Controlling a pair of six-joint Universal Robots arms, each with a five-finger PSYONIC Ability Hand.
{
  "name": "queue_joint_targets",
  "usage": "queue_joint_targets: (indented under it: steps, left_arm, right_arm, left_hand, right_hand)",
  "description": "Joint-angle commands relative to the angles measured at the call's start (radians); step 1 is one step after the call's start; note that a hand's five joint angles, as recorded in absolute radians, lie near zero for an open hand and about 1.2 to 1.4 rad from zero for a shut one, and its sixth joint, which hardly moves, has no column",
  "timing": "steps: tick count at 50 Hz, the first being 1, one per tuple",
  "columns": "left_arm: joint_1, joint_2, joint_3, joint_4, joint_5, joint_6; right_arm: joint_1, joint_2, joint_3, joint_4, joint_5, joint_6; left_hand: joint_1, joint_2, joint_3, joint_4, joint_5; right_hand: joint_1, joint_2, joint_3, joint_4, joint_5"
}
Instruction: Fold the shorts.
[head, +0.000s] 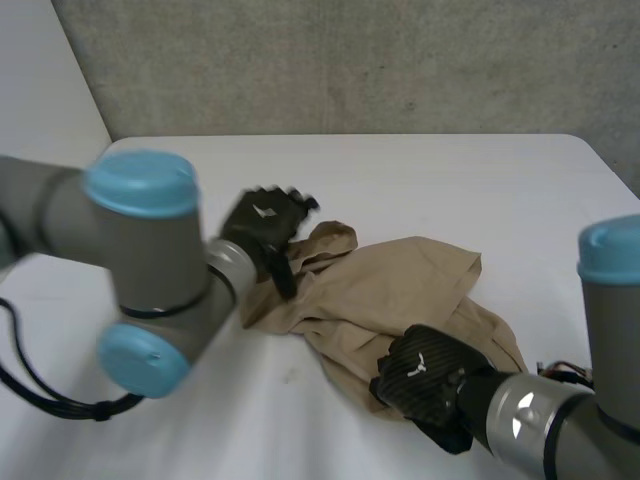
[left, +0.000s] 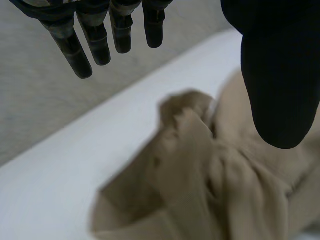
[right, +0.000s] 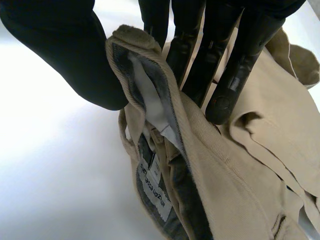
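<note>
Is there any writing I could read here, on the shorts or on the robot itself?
Label sewn inside the shorts: dark print, too blurred and turned to read.
Left hand and right hand: a small white mark on the back of each, a sign with no letters.
No other text can be read.

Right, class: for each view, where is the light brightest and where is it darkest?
Head view: the white table is brightest, evenly lit; left wrist view: the open left hand is near-black above the tan shorts; right wrist view: the table glares white, darkest at the right hand pinching the waistband.
</note>
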Motion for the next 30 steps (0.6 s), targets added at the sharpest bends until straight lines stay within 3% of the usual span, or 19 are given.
queue_joint_targets:
  steps: [1,2,6,7,11,18,25,27,28,30]
  left_arm:
    - [-0.058,-0.192,0.098,0.006,-0.028,0.215]
    - [-0.058,-0.203,0.104,0.007,-0.048,0.233]
    - [-0.053,-0.220,0.136,0.013,-0.236,0.258]
    - [-0.052,-0.215,0.131,0.016,-0.317,0.253]
    - [-0.050,-0.147,0.077,0.016,-0.416,0.240]
    - [-0.045,0.080,-0.152,0.006,-0.410,0.168]
    - [-0.062,0.168,-0.286,-0.045,-0.412,0.174]
    - [-0.068,0.174,-0.307,-0.077,-0.413,0.198]
    - [-0.068,0.174,-0.309,-0.082,-0.415,0.210]
    - [-0.073,0.179,-0.309,-0.082,-0.416,0.232]
  right_arm:
    - [-0.020,-0.036,0.052,-0.063,-0.003,0.008]
    - [-0.028,-0.036,0.055,-0.069,-0.003,0.008]
    - [-0.074,-0.038,0.058,-0.073,-0.009,0.003]
    - [-0.082,-0.038,0.057,-0.075,-0.010,0.005]
    - [-0.102,-0.038,0.046,-0.081,-0.010,-0.005]
    - [-0.100,-0.029,0.028,-0.080,-0.015,-0.014]
    - [-0.089,-0.018,0.026,-0.069,-0.013,-0.087]
    - [-0.091,-0.018,0.023,-0.070,-0.004,-0.101]
    - [-0.100,-0.018,0.019,-0.072,-0.003,-0.104]
    - [-0.102,-0.019,0.014,-0.075,-0.004,-0.092]
  left_hand:
    - [0.108,0.093,0.082,0.093,0.076]
    - [0.184,0.169,0.158,0.169,0.152]
    - [1.098,1.083,1.073,1.083,1.066]
    - [1.205,1.190,1.179,1.190,1.173]
    - [1.206,1.191,1.180,1.191,1.174]
    - [1.206,1.191,1.180,1.191,1.174]
    - [1.160,1.145,1.134,1.145,1.128]
    - [0.826,0.811,0.800,0.811,0.794]
    - [0.714,0.699,0.689,0.699,0.682]
    - [0.257,0.242,0.231,0.242,0.225]
  right_hand:
    - [0.409,0.218,0.228,0.205,0.236]
    - [0.409,0.218,0.228,0.205,0.236]
    - [0.409,0.218,0.228,0.205,0.236]
    - [0.409,0.218,0.228,0.205,0.236]
    - [0.409,0.218,0.228,0.205,0.236]
    - [0.409,0.218,0.228,0.205,0.236]
    - [0.390,0.199,0.209,0.186,0.217]
    - [0.072,-0.119,-0.109,-0.133,-0.102]
    - [-0.328,-0.519,-0.509,-0.533,-0.501]
    - [-0.598,-0.789,-0.779,-0.803,-0.772]
